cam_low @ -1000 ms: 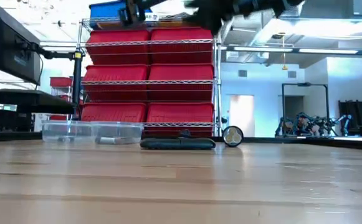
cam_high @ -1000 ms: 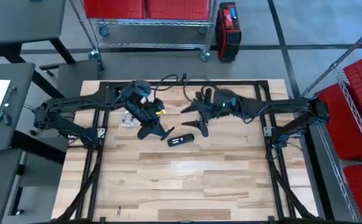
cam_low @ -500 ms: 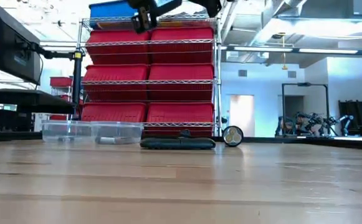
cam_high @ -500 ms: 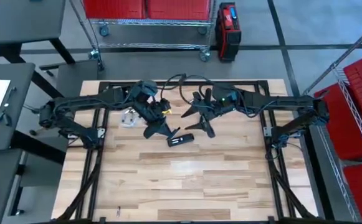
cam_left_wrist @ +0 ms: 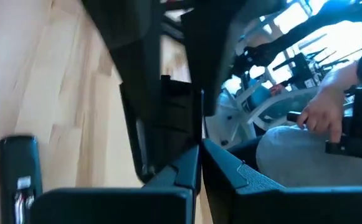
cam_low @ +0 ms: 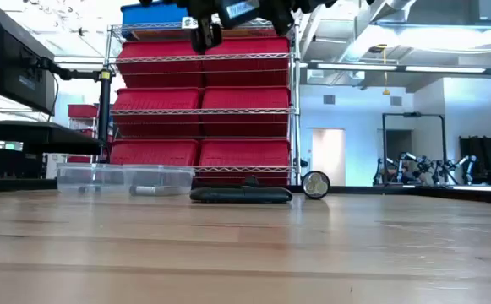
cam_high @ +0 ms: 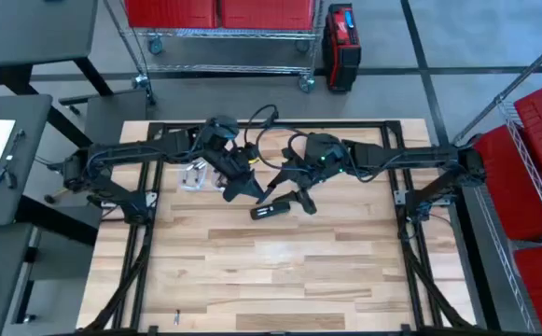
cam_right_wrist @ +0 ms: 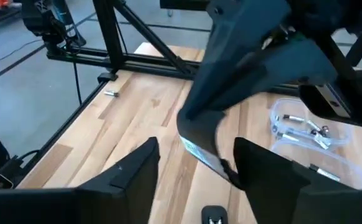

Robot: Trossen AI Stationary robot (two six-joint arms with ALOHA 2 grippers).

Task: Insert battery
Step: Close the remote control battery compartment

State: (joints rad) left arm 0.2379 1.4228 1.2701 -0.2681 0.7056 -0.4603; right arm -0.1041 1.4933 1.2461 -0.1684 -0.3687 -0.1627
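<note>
A black remote (cam_high: pixel 271 211) lies flat on the wooden table near its middle; it also shows in the low view (cam_low: pixel 241 195) and the left wrist view (cam_left_wrist: pixel 19 177). My left gripper (cam_high: pixel 248 189) hovers just to its far left, shut (cam_left_wrist: pixel 200 149), with nothing at its fingertips. My right gripper (cam_high: pixel 287 196) hovers close beside it, open (cam_right_wrist: pixel 196 143), its two fingers standing either side of the left gripper's tip without touching. Both are held well above the table. My left gripper holds nothing between its two fingers, which slant down toward the remote.
A clear plastic container (cam_high: pixel 194 175) with small metal parts stands on the table to the left of the grippers (cam_right_wrist: pixel 305 130). Red bins on a wire rack (cam_low: pixel 203 110) stand behind the table. A person's hand (cam_left_wrist: pixel 324 115) shows beyond the table.
My left gripper has moved toward the table's right, away from the container. My right gripper has moved toward the table's left and a little nearer. The two now hang close together above the remote, which has stayed in place.
</note>
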